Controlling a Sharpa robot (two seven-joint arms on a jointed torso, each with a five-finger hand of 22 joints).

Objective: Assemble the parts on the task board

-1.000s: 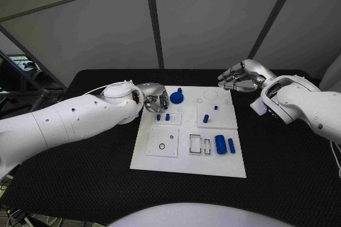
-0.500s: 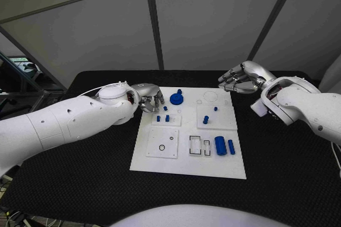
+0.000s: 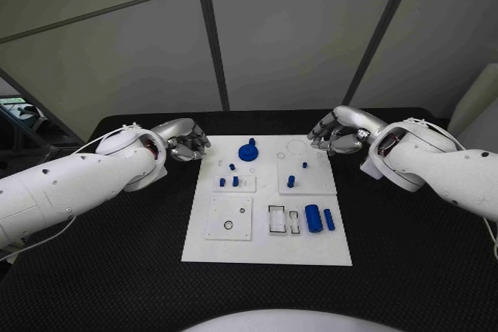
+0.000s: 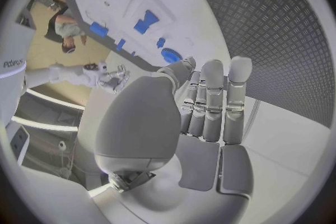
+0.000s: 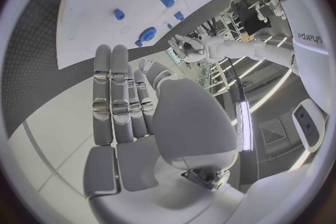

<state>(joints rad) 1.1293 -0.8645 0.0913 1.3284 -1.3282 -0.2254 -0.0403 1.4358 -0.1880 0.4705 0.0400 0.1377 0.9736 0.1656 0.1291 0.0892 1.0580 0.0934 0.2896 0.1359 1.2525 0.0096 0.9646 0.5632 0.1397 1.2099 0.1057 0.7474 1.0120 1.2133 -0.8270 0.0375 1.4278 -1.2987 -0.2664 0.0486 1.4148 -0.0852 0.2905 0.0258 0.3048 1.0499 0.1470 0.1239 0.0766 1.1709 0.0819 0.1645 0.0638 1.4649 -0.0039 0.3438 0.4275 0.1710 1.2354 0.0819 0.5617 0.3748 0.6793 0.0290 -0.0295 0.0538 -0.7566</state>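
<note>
Black table (image 3: 124, 231), white task board (image 3: 265, 245) bearing blue parts (image 3: 312, 218), left hand (image 3: 187, 140) and right hand (image 3: 337, 134) empty, fingers apart.

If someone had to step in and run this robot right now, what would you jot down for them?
Left robot hand: holds nothing, fingers loosely curled, off the board's far left corner.
Right robot hand: holds nothing, fingers apart, off the far right corner.
Board: flat in the middle of the table.
Parts: a large round blue part near the far edge, three small pegs below it, two pegs to their right, a thick cylinder and a thin one lying side by side at the right.
Done: cannot tell.
Left: the two cylinders lie loose, the rectangular slots beside them are empty.
</note>
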